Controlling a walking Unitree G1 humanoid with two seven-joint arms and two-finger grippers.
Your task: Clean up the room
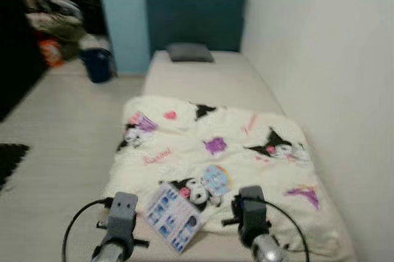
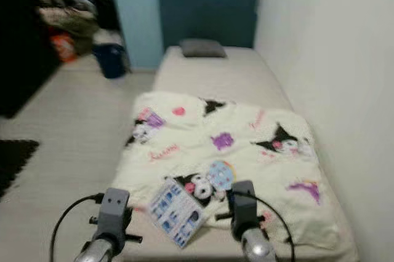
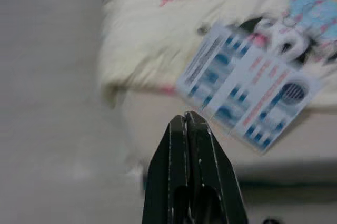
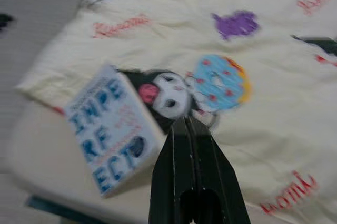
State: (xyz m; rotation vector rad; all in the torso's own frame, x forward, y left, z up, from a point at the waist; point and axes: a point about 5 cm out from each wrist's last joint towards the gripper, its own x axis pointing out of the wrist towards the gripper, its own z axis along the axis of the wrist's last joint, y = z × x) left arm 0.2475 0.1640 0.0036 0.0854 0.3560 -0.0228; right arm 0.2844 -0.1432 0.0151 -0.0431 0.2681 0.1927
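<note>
- The left gripper is raised over the near end of the bed, its two black fingers pressed together with nothing between them.
- The right gripper hangs above the blanket's near part, its fingers likewise closed on nothing, the tips over a printed black-and-white cartoon figure.
- Between the two arms lies a flat rectangular white booklet with blue print, resting on the near edge of the bed, partly on the blanket hem and partly on bare mattress.
- Its long axis runs diagonally, one short end toward the near right and the other toward the far left; one corner reaches nearly to the bed's foot edge.
- Large blue letters on the booklet read roughly "INPE", "RF" and "ECT" in the right wrist view; the finer print is too blurred to read.
- The cream fleece blanket with black cartoon figures, purple patches and pink script covers the near half of the beige mattress; the pink words cannot be made out.
- Farther on, a small grey pillow lies at the head of the bed against a dark teal upholstered headboard.
- To the far left, on the floor, a dark blue bin stands near a pile of clothes and clutter.
</note>
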